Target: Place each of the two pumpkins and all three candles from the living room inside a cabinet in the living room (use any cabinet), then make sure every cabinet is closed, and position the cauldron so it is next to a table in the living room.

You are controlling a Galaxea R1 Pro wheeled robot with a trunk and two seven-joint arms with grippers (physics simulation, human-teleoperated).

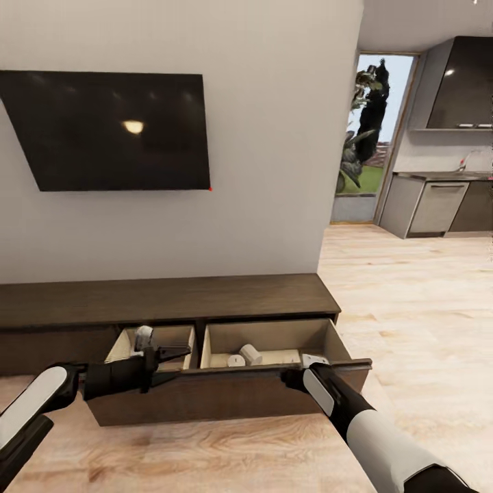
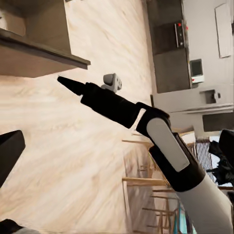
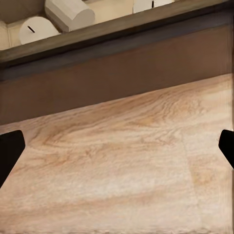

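cabinet [image 1: 164,298] drawer hangs open at 12 o'clock, its front panel barring the low path | candles [image 1: 245,356] crowd the right compartment's middle, room left at its 3 o'clock end | bare wood floor [image 1: 411,294] wide open toward 2 o'clock

home living room, wall-mounted television [image 1: 109,130], low wooden cabinet [image 1: 164,301], kitchen [image 1: 445,178] beyond

Your head camera looks down and forward at the open cabinet [image 1: 205,301] from nearby. Your right wrist camera faces the floor close beneath its drawer, sharing the candles [image 3: 68,12]. Your left wrist camera looks toward the kitchen.
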